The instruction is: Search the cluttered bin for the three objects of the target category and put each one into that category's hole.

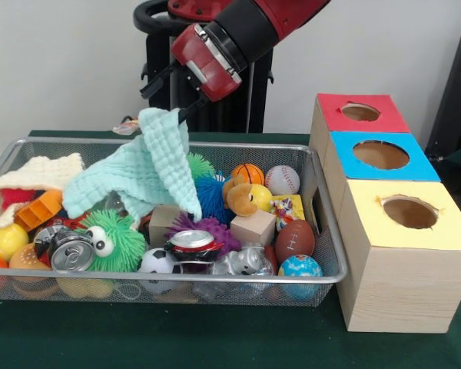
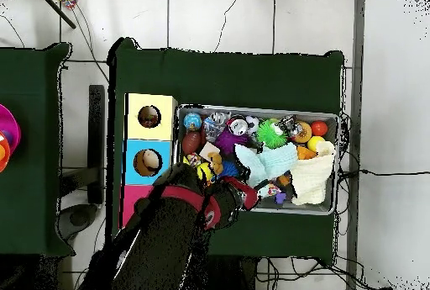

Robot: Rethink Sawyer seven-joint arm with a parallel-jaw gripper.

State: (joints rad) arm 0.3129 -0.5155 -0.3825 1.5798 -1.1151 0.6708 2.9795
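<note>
Front view: pincer [image 1: 186, 110] pinches mint cloth [image 1: 142, 173] above toy-crammed bin [image 1: 323, 231]; yellow-topped hole [image 1: 409, 212] empty.

One gripper [image 1: 186, 104] holds one mint knitted cloth [image 1: 142, 173]; below it sits one wire bin [image 1: 323, 231]. Beside it stand three topped boxes [image 1: 399, 254]. Under the gripper lie two cans [image 1: 71, 250] and two wooden blocks [image 1: 253, 227].

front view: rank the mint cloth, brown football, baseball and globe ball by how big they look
1. mint cloth, by far the largest
2. brown football
3. globe ball; the globe ball is nearer the camera
4. baseball
</note>
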